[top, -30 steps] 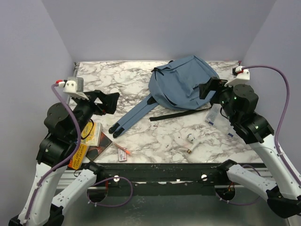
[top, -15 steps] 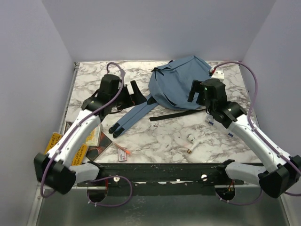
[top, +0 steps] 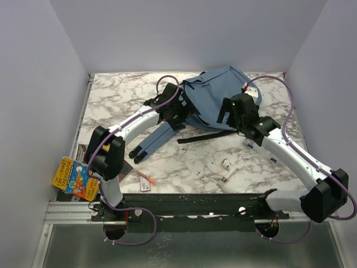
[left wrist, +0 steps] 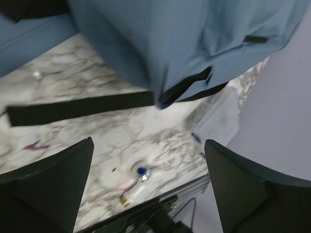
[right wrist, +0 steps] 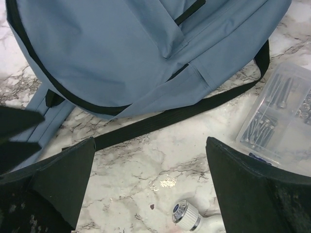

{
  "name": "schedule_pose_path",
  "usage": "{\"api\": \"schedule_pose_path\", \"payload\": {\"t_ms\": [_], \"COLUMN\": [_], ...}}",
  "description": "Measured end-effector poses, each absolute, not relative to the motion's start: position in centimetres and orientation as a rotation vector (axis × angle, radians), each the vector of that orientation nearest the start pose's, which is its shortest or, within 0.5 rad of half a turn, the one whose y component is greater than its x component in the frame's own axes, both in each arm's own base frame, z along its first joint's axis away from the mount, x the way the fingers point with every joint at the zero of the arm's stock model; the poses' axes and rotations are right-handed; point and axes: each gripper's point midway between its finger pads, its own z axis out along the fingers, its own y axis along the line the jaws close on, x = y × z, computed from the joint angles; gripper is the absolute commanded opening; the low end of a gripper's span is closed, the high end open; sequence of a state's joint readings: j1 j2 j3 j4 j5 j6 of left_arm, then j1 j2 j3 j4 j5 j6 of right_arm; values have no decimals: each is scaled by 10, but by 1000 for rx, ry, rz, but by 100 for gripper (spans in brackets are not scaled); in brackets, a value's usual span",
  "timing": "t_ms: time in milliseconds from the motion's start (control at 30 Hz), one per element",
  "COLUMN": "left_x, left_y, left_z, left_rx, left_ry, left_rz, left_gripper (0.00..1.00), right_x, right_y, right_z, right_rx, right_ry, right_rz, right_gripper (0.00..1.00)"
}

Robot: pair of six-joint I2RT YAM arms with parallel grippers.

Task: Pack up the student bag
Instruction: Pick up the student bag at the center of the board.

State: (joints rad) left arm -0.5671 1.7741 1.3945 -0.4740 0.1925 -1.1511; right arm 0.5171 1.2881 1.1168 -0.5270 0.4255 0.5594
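1. Left hand [top: 177,117]: fingers spread wide, nothing between them. It sits at the left flank of the student bag [top: 217,92], where the shoulder straps [top: 159,135] leave it. Contact unclear.
2. Student bag: flat on the bench [top: 111,95], against the far edge, right of centre. Long axis runs far-right to near-left, with the straps trailing toward the bench's near-left. No opening shows in any view.
3. Black webbing strap [top: 207,135]: loose along the bag's near side.
4. Right hand [top: 230,116]: likewise wide open and empty, over the bag's near-right rim. Both hands look about equally close, with the bag between them.
5. Views: the top view shows both hands flanking the bag. Only the right wrist view shows screws in the clear box [right wrist: 274,119] near the bag's right side. The left wrist view is blurred.
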Motion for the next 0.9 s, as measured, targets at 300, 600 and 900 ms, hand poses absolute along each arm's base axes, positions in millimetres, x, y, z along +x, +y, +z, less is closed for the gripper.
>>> {"api": "schedule_pose_path", "payload": {"t_ms": [300, 600, 900], "left_x": [420, 449, 485], "left_y": [-349, -344, -391], "left_z": [137, 97, 228], "left_rx": [-835, -902, -457], "left_ry": [2466, 2482, 2312], "left_rz": [-923, -743, -997], "left_gripper": [92, 29, 8], "right_x": [325, 326, 324], "right_y": [124, 108, 103], "right_z": [222, 246, 230], "right_rx": [275, 306, 302], "right_ry": [2067, 1967, 2023], "right_rz": [189, 143, 83], "right_gripper": [100, 100, 100]}}
